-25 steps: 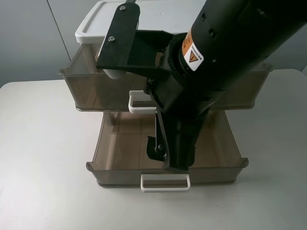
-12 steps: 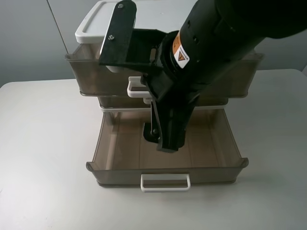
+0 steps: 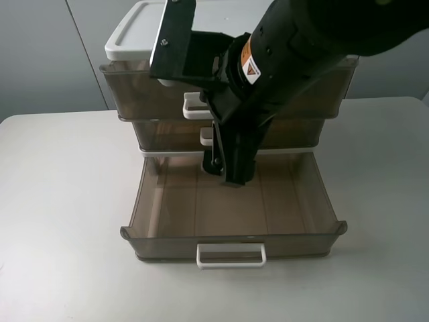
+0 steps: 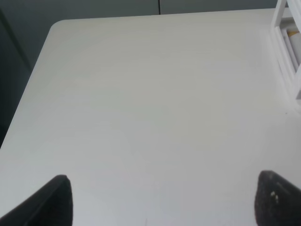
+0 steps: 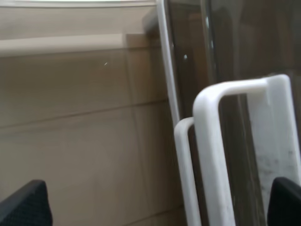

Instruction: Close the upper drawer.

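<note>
Upper drawer (image 3: 134, 94): topmost of three smoky-brown drawers, under the white cabinet top (image 3: 134, 30) at the back of the table (image 3: 60, 201). Its front stands only slightly forward of the drawer below (nearly all the way in).
Upper handle (image 3: 193, 107): wide white loop at the middle of that front, partly hidden by the black right arm.
Middle drawer (image 3: 167, 134): pushed in, with a small white handle showing just beside the arm.
Lower drawer (image 3: 167, 201): pulled far out toward the camera, its white handle at the near edge.
Right gripper (image 3: 228, 173): reaches across the middle and hangs just in front of the two upper fronts, above the floor of the lower drawer. Its fingertips (image 5: 21, 205) are spread wide and grip nothing. Contact with the upper front cannot be told.
Left gripper (image 4: 162, 205): above the table top, off to the side of the cabinet, fingers spread wide with nothing between them.
</note>
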Controlling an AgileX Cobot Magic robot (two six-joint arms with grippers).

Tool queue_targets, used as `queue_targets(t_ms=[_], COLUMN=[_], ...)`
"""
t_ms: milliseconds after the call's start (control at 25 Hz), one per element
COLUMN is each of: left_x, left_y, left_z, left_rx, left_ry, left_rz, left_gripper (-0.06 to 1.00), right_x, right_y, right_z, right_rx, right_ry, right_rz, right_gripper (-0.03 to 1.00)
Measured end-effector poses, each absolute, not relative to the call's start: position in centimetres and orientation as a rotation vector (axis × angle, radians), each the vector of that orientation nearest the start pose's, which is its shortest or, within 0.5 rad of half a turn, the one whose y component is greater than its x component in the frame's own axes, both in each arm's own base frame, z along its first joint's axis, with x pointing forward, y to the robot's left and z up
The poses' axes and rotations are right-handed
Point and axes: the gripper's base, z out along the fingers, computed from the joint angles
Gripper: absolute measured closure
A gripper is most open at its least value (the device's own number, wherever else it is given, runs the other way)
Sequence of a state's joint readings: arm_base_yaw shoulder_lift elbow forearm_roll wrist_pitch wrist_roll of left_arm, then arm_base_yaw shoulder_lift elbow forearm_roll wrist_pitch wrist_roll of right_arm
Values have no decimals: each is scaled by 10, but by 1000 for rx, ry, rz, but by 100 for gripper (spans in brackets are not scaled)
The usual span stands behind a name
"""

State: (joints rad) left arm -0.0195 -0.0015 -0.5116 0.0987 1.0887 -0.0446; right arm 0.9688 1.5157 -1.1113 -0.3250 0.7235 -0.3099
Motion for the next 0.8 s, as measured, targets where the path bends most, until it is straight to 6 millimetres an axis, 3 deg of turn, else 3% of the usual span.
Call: queue_targets(t_ms=[280,600,800], left_x=[-8,-8,-8], left_y=[8,8,8], left_z=[279,279,279], left_rx=[-33,-33,-33], left_ry=[2056,2056,2056], left_rz=[79,79,79], left_gripper=[20,20,20], right_x=[209,213,216], right_y=[252,254,257], right_z=[269,271,263], right_rx=[-1679,-1648,-1660], right_ry=[1847,1804,1821], right_rz=[-125,-104,-101], right_gripper=[27,27,27])
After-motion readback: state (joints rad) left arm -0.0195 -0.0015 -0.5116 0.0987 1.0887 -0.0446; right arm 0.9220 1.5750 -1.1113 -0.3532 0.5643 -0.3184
